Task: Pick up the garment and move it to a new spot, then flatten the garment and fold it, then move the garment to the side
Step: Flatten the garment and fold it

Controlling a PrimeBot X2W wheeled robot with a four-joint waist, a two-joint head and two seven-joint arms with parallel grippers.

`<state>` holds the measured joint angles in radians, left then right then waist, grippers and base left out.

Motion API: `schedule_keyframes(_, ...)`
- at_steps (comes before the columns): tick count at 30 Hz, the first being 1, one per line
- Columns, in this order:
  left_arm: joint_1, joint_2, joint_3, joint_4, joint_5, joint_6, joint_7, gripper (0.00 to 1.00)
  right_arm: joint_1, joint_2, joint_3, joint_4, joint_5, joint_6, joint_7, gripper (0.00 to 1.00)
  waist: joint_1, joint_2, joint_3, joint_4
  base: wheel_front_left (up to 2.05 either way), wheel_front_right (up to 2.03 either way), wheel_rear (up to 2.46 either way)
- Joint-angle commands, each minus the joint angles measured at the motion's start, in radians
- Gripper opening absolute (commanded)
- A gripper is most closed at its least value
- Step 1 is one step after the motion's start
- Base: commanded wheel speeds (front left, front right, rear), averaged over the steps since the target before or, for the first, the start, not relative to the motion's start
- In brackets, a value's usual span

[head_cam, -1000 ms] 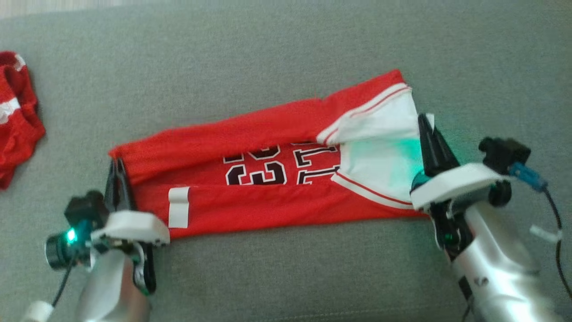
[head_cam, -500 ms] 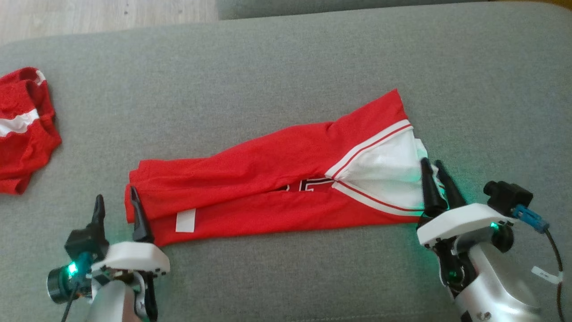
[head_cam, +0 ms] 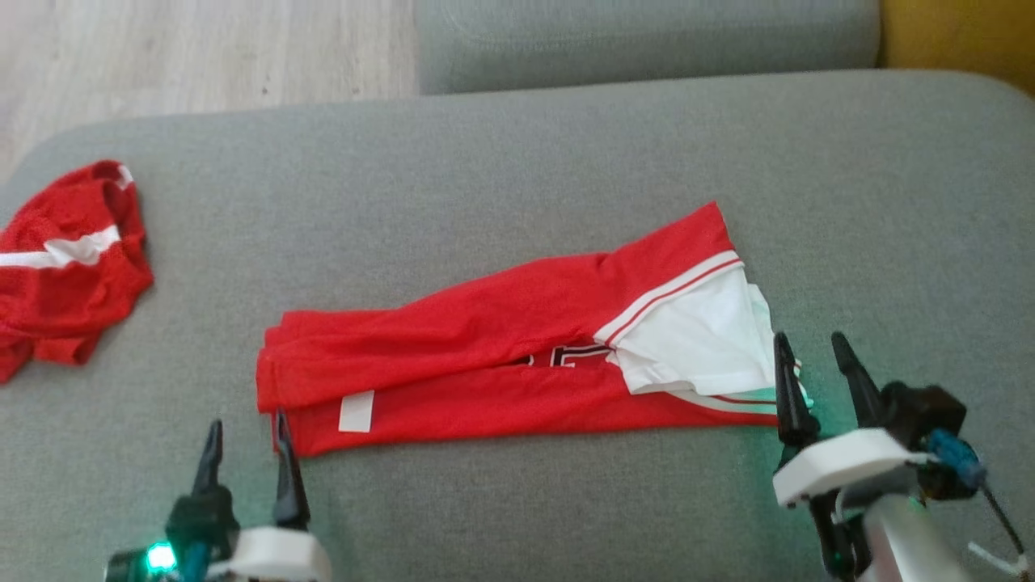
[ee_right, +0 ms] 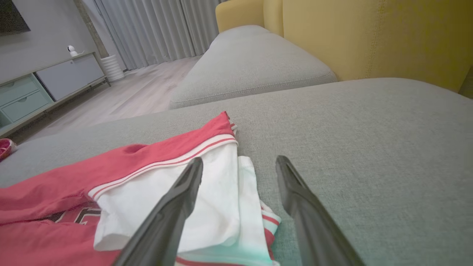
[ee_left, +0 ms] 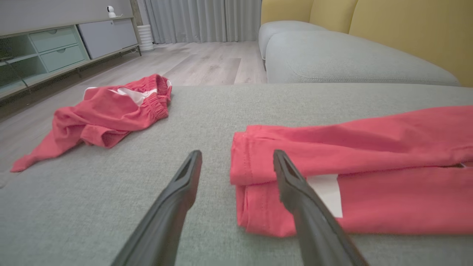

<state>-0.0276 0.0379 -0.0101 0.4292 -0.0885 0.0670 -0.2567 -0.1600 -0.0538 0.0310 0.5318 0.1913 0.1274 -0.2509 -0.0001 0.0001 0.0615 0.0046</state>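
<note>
Reading both pincers as spread, nothing pinched. Left gripper (head_cam: 247, 422): two dark fingers apart, tips just on the robot's side of the jersey's left end. In the left wrist view one finger crosses that folded end and the other sits over bare cushion beside it. Contact with cloth: cannot tell. Right gripper (head_cam: 809, 339): fingers apart at the jersey's right end, one lined up over the white part, the other just off the jersey. Contact: cannot tell.

Task item: red basketball jersey with white trim (head_cam: 485, 343), folded lengthwise into a long narrow strip. It lies flat and slightly skewed, right end farther from the robot than the left. Dark lettering peeks out of the fold mid-strip. Small white rectangular label (head_cam: 356, 411) is on the near layer by the jersey's left end. White fabric panel (head_cam: 695, 343) with a striped edge covers the right end.

Under the jersey: grey woven sofa cushion (head_cam: 517, 162). Well left of the jersey, apart from it: crumpled red garment with a white stripe (head_cam: 73, 275). Beyond the jersey: pale wooden floor (head_cam: 202, 48) and yellow upholstered backrest (head_cam: 962, 32).
</note>
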Motion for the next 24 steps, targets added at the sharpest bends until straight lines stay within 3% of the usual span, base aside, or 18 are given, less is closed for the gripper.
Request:
schedule_keyframes(1, -0.005, 0.012, 0.016, -0.036, 0.003, 0.008, -0.005, 1.0, -0.021, 0.002, 0.019, -0.035, -0.017, 0.003, -0.011, 1.0, 0.0001, -0.0001, -0.017, 0.009, 0.0, 0.0, 0.0)
schedule_keyframes(15, 0.041, 0.012, -0.048, -0.055, -0.015, 0.008, -0.005, 1.0, -0.03, 0.003, 0.031, 0.056, 0.005, 0.003, -0.011, 1.0, 0.0001, -0.0001, -0.014, 0.034, 0.0, 0.0, 0.0)
schedule_keyframes(24, -0.01, 0.012, -0.075, -0.034, -0.038, 0.013, -0.005, 1.0, -0.239, 0.003, -0.025, 0.283, -0.026, 0.003, 0.02, 1.0, 0.0001, -0.0001, 0.066, 0.064, 0.0, 0.0, 0.0)
